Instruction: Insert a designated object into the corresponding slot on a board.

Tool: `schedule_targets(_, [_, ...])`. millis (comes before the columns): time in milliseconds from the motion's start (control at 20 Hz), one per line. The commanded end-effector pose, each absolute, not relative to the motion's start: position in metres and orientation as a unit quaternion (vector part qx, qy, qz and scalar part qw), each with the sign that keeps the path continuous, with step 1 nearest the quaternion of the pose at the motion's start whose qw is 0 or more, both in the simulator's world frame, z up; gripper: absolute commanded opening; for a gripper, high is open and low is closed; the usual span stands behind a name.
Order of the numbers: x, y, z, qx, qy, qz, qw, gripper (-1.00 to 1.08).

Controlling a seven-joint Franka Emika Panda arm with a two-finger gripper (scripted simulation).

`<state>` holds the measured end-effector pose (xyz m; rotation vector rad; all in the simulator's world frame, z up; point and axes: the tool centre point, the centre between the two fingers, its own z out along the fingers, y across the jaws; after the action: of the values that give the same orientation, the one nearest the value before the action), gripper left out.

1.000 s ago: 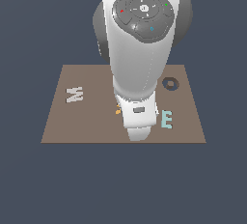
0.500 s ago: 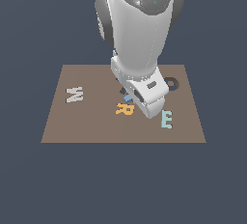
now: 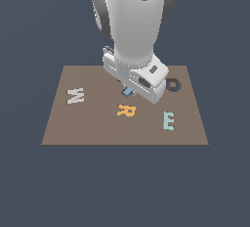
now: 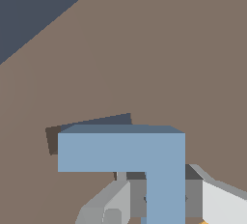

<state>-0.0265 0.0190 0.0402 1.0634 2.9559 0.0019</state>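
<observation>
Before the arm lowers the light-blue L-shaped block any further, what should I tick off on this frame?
1. Grasp: the light-blue L-shaped block sits between the grey fingers of the gripper: ok.
2. Slot located: the dark L-shaped slot shows just behind the block: ok.
3. Alignment: the block looks offset from the slot, part of which is still uncovered: not ok.
4. Block seated: not yet; the block is still held in the gripper, offset from the slot in the wrist view.
5. Neighbours clear: the orange R letter and pale teal E letter lie apart on the brown board: ok.
</observation>
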Motion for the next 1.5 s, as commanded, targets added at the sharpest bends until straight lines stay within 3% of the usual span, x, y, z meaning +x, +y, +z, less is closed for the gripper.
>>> schedule_targets(0, [-0.032,0.016,0.040,0.312,0.950,0.001,0.000,-1.00])
schedule_targets(1100, [-0.042,0.007,0.031,0.252,0.968,0.000,0.000,-1.00])
schedule_targets(1150, [-0.042,0.007,0.031,0.252,0.968,0.000,0.000,1.00])
schedule_targets(1450, [-0.042,0.007,0.031,0.252,0.968,0.000,0.000,1.00])
